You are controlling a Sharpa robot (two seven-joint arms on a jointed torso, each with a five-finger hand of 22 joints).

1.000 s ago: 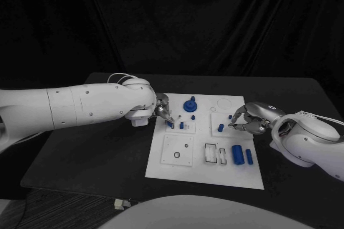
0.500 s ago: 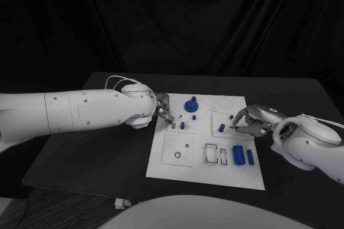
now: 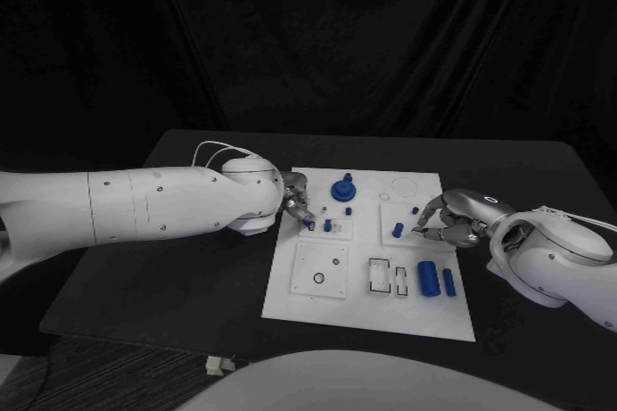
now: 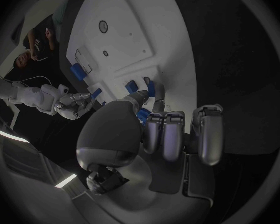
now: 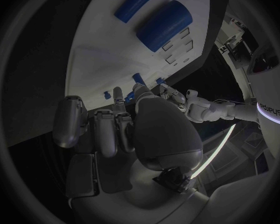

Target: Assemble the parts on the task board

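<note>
Both hands work at the white task board [image 3: 366, 300].

Left hand [image 3: 294, 204] pinches a small blue peg [image 3: 308, 223]; right hand [image 3: 437, 222], fingers curled (grasp unclear), sits beside another blue part [image 3: 398, 228].

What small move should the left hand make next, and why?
Probably a short lowering to seat its piece. The left hand pinches a small blue part at the task board edge, beside upright blue pegs. Whether the part has reached its hole cannot be told.
</note>
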